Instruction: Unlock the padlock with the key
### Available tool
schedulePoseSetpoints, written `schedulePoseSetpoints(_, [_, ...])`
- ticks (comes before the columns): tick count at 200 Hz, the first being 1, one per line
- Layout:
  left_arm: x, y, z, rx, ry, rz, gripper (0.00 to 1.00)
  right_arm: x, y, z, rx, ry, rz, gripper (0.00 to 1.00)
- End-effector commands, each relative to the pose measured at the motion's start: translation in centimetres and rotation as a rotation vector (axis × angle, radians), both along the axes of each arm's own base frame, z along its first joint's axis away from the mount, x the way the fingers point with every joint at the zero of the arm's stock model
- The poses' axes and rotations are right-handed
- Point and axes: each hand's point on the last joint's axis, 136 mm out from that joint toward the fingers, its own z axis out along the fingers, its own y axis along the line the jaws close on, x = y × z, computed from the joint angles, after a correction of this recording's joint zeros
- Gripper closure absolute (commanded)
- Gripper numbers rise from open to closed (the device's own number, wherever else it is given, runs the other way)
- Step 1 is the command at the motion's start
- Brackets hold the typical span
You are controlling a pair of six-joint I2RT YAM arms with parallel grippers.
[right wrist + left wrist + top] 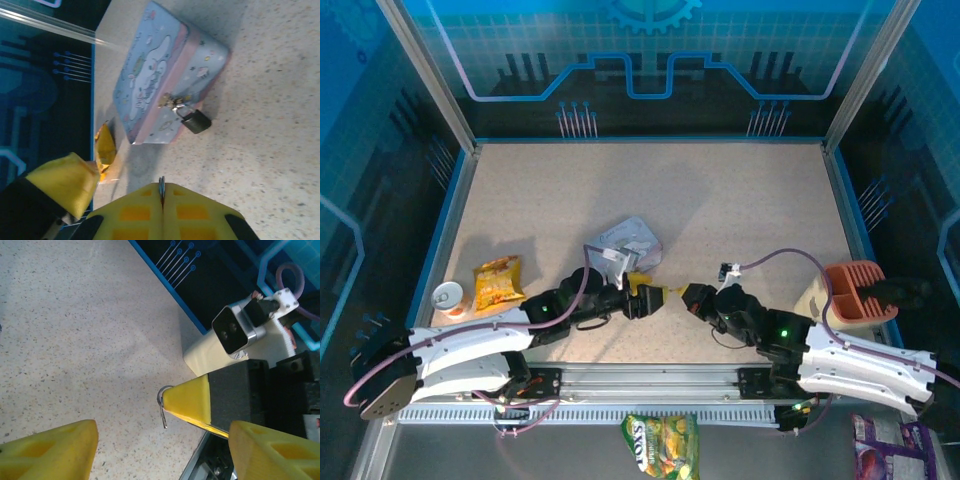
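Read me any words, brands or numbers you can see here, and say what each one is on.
"OXS", first letter unclear: green and yellow bag in front of the table.
Orange snack bag: print too blurred to read.
Purple packet: print too blurred to read.
Pale blue tin: cartoon figure, no legible words.

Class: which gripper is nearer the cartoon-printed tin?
Left. The left gripper sits just below the tin in the top view; the right gripper is farther off, below and to its right.
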Motion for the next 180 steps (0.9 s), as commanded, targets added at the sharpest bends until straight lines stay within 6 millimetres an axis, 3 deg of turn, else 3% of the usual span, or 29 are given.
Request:
schedulePoseSetpoints(1, [0.0,-0.8,1.4,-0.015,-0.030,-0.028,0.34,0.6,0.6,2.0,0.053,-0.053,-0.028,1.00])
schedulePoseSetpoints(68, [0.0,-1.7,0.4,0.010,0.013,-0.051,0.50,0.5,1.3,2.4,0.061,-0.066,-0.021,1.00])
schedulePoseSetpoints(147, [-1.0,-1.3,-1.1,0.051,0.006,-0.082,0.51,0.7,0.9,2.9,0.063,-0.079,-0.039,1.00])
schedulePoseSetpoints(180, [-1.2,-1.1,-1.3,0.079,-0.017,-0.076,0.56,0.6,1.1,3.3,0.071,-0.087,-0.035,1.00])
